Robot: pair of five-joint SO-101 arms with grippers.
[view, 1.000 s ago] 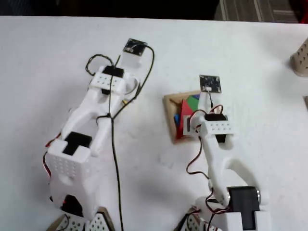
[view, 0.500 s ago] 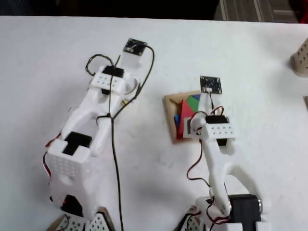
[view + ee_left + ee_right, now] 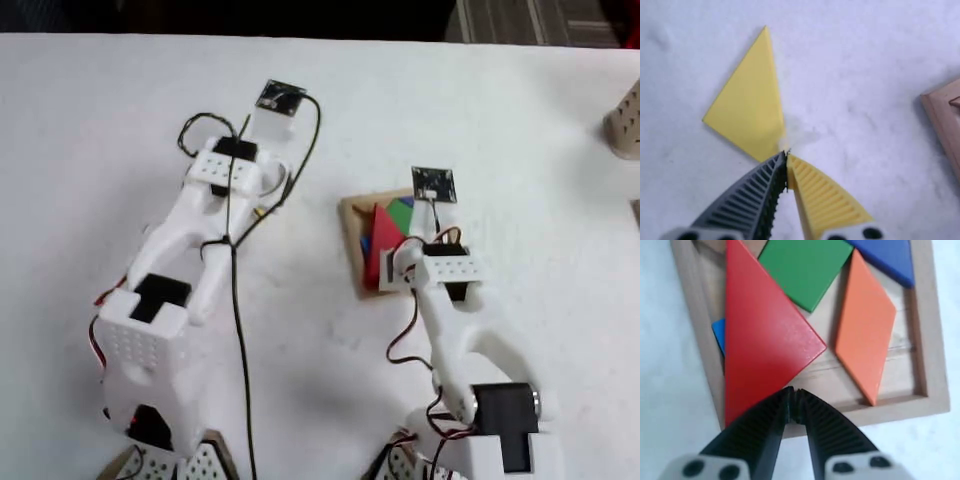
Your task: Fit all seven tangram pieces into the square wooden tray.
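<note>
White table (image 3: 520, 120) across the whole frame. Wooden tray (image 3: 350, 218) at mid-frame, holding a green square (image 3: 805, 270) and an orange parallelogram (image 3: 865, 335). Red triangle (image 3: 760, 340) inside too, apparently lapping over a blue piece (image 3: 717, 335) by the tray wall, so probably not seated flat. Yellow triangle (image 3: 749, 102) out on the table, apart from the tray, long axis running away from the left hand (image 3: 785, 162), near corner right at its closed, empty tips. Right hand (image 3: 794, 396) likewise closed and empty, at the red triangle's edge. Left arm clearly nearer the yellow piece.
</note>
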